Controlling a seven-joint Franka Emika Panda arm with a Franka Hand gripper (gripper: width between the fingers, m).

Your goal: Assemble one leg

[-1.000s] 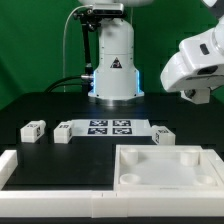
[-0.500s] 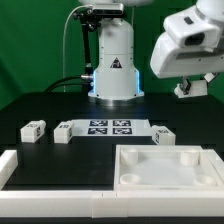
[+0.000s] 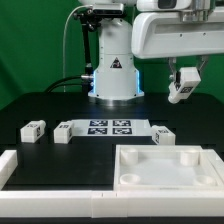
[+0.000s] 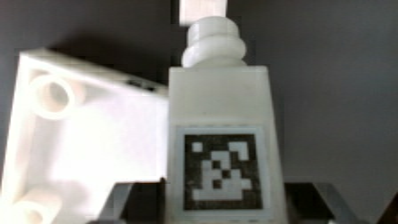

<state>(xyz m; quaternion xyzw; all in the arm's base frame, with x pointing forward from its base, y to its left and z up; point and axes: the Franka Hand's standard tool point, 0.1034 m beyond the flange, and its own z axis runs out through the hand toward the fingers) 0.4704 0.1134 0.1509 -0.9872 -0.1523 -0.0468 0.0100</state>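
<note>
My gripper hangs high at the exterior view's right, above the table, shut on a white leg with a black-and-white tag. In the wrist view the held leg stands between the dark fingers, its knobbed end pointing away, with the white square panel at its left. Three more legs lie on the table: one at the left, one beside the marker board, one right of it. The large white panel with corner holes lies at the front right.
The marker board lies at the table's middle, before the arm's white base. A white L-shaped rail runs along the front and left edges. Cables hang behind the base.
The arm has swung toward the exterior view's left and rotated, carrying the held leg; the gripper now hangs downward above the panel's far right side.
</note>
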